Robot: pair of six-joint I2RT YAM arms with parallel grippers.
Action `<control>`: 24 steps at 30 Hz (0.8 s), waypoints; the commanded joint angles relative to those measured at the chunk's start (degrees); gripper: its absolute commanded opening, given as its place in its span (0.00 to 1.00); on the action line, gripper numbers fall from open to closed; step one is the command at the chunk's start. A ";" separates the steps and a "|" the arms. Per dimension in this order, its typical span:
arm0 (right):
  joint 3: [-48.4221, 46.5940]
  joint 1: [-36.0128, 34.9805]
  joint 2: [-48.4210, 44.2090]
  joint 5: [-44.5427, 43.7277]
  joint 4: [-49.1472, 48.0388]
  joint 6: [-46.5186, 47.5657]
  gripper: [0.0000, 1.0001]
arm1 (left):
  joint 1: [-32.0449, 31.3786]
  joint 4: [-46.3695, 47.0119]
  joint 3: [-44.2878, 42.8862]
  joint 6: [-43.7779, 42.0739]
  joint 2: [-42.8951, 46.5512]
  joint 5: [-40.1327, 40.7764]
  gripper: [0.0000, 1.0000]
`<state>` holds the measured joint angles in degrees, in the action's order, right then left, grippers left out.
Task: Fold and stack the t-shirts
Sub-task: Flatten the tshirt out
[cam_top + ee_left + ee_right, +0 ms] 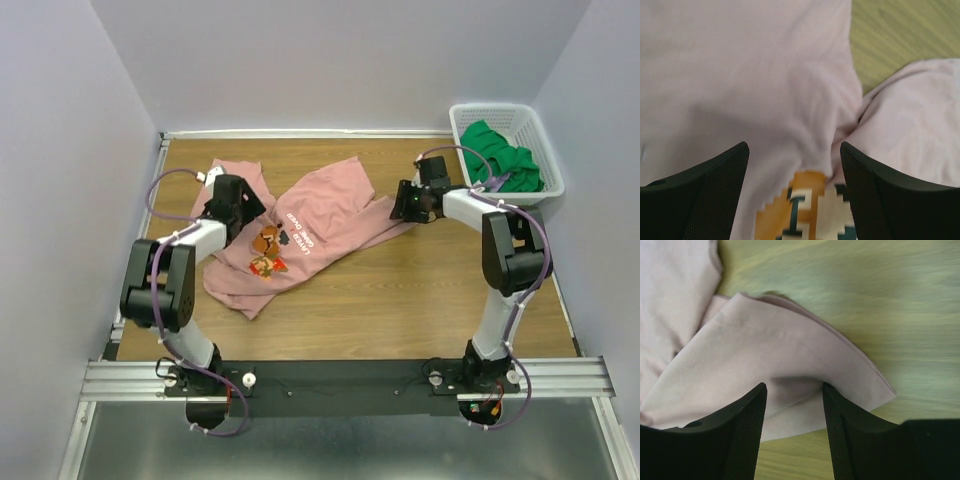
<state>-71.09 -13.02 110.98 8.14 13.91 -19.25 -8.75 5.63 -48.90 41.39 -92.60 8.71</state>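
The dusty-pink t-shirt (325, 205) lies crumpled on the wooden table, its cartoon print (267, 250) and white lettering facing up. My left gripper (243, 212) is low over the shirt's left part; in the left wrist view it stands open (794, 152), with pink cloth (740, 75) and the print (800, 205) between the fingers. My right gripper (401, 206) is at the shirt's right edge. Its jaws (794, 390) straddle a raised fold of the pink hem (785, 345) with a gap still showing. The green t-shirt (505, 160) lies bunched in the basket.
The white lattice basket (470, 112) stands at the back right corner against the wall. Bare wooden table (420, 290) lies in front of the pink shirt. Grey walls close in the table on three sides.
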 commanded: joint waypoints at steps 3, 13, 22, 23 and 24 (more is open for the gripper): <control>1.92 5.54 1.26 -0.23 -0.46 -3.69 0.57 | 1.11 0.97 -13.92 -2.27 -11.11 -5.28 0.82; 4.99 5.72 -11.13 2.58 -0.29 -3.52 0.66 | 1.11 -10.76 -5.61 2.53 13.82 4.18 0.92; 10.00 5.37 -16.58 5.13 0.24 -3.61 0.70 | 1.11 -30.49 15.59 15.12 37.57 9.31 0.79; 10.27 5.28 -16.50 4.96 0.24 -3.61 0.70 | 1.11 -31.20 16.29 15.82 38.01 9.05 0.78; 10.53 5.28 -16.58 4.78 0.24 -3.43 0.70 | 1.11 -32.07 17.34 16.44 38.10 8.52 0.78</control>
<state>-62.65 -7.44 94.17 11.55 13.13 -22.50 -7.92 -17.37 -35.11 52.07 -55.72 14.63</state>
